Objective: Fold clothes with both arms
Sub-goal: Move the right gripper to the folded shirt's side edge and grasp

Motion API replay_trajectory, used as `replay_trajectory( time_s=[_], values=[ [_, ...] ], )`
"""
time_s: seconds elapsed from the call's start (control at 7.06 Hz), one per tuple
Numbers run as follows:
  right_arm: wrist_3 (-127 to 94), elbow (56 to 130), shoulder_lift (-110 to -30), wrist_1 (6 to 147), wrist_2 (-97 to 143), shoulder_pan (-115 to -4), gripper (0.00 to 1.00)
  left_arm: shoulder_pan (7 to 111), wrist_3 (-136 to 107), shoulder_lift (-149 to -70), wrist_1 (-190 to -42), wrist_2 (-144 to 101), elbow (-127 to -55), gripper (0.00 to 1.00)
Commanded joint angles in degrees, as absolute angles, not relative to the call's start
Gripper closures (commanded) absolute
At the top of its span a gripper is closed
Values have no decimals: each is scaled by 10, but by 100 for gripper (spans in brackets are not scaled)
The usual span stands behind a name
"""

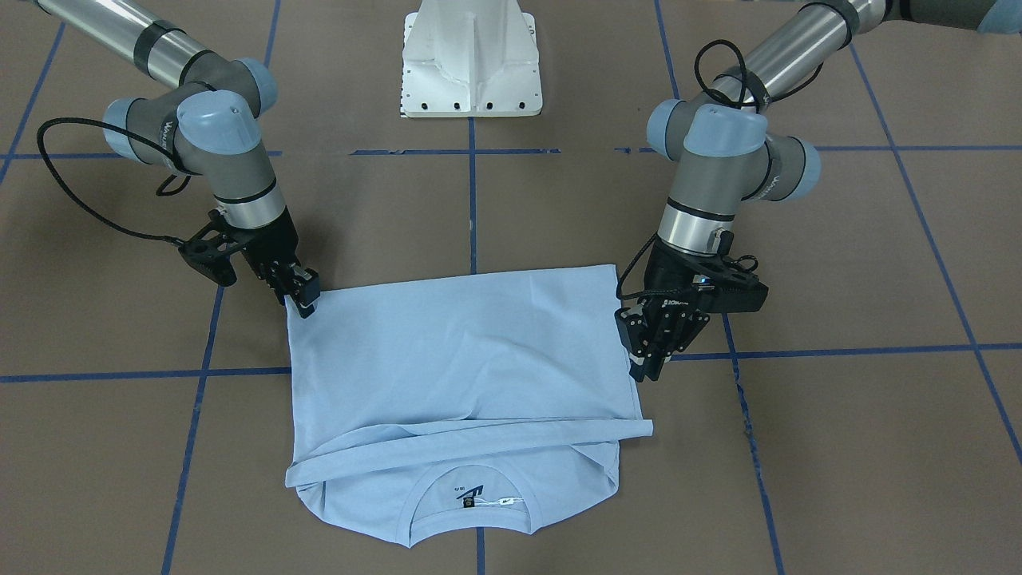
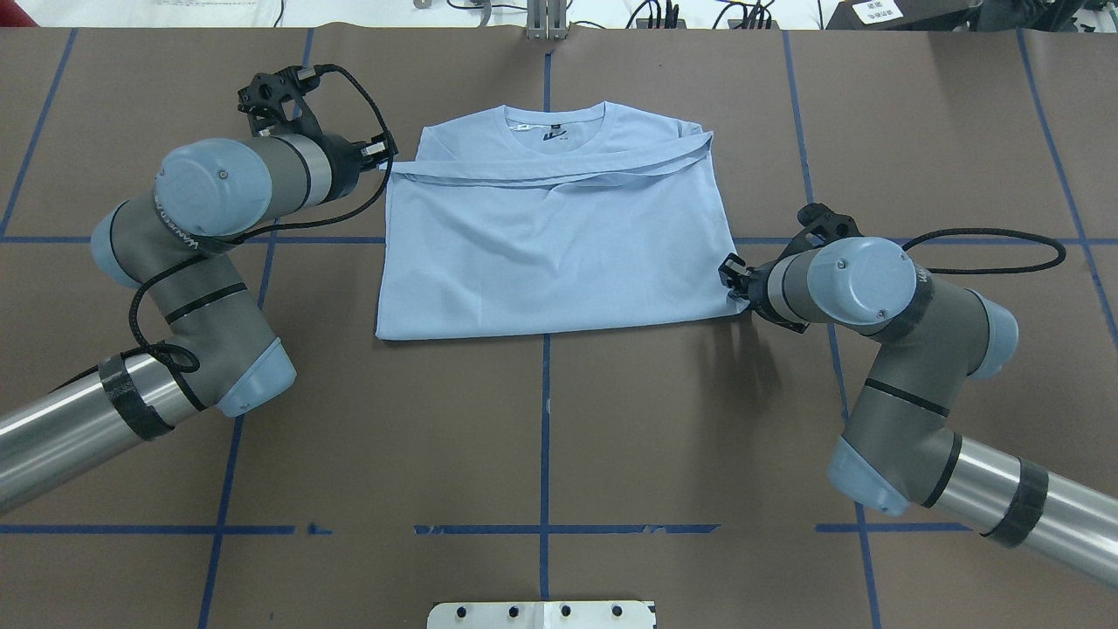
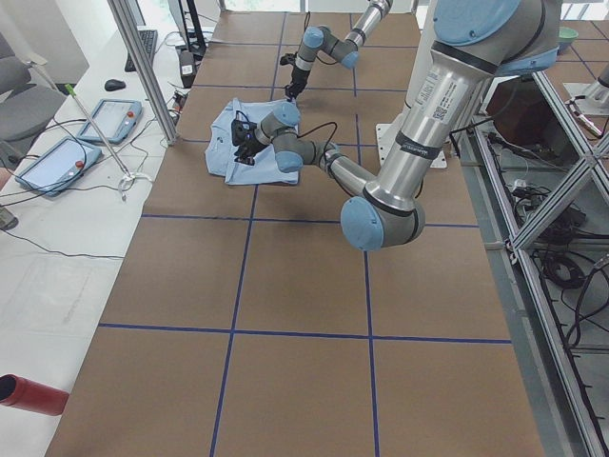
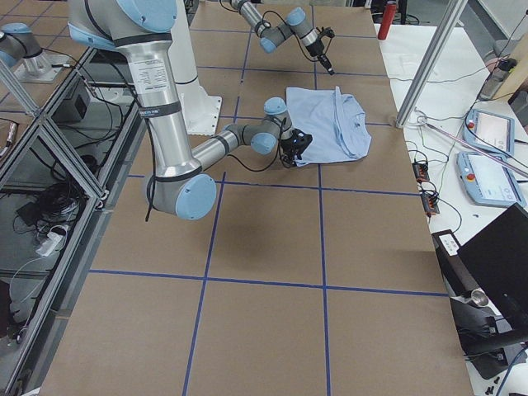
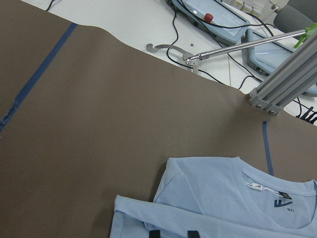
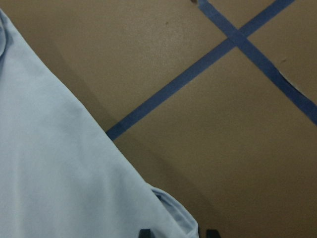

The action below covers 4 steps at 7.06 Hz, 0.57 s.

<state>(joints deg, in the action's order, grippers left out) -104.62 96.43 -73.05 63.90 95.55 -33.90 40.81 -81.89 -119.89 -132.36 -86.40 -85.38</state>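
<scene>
The light blue t-shirt (image 1: 463, 351) lies flat on the brown table, folded across the middle, collar and dark neck label (image 1: 467, 501) at the far side from the robot; it also shows in the overhead view (image 2: 559, 253). The chest print is hidden. My left gripper (image 1: 645, 369) is at the shirt's left edge near the folded sleeve line (image 2: 389, 157); its fingertips (image 5: 153, 233) stand apart over the fold. My right gripper (image 1: 306, 303) is at the shirt's near right corner (image 2: 729, 275), open, with the corner (image 6: 173, 210) between its fingertips (image 6: 144, 232).
The white pedestal base (image 1: 471, 72) stands at the robot's side of the table. Blue tape lines (image 2: 546, 419) grid the brown surface. Past the far edge are an aluminium post (image 5: 287, 74) and teach pendants (image 5: 218, 22) on a white bench.
</scene>
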Motion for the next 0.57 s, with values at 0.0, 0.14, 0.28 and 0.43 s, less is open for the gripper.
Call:
replay_trajectory(
  time_s=[0.0, 0.14, 0.28, 0.43],
  values=[
    [-1049, 1002, -757, 637, 962, -334, 100, 407, -817, -1199, -1324, -864, -852, 70],
    [-1053, 1079, -799, 644, 992, -329, 100, 405, -817, -1197, -1324, -864, -850, 70],
    [-1053, 1170, -882, 642, 1029, -316, 100, 405, -821, -1197, -1324, -864, -852, 69],
    [-1063, 1253, -941, 642, 1080, -288, 100, 403, -823, -1198, -1324, -865, -855, 68]
  ],
)
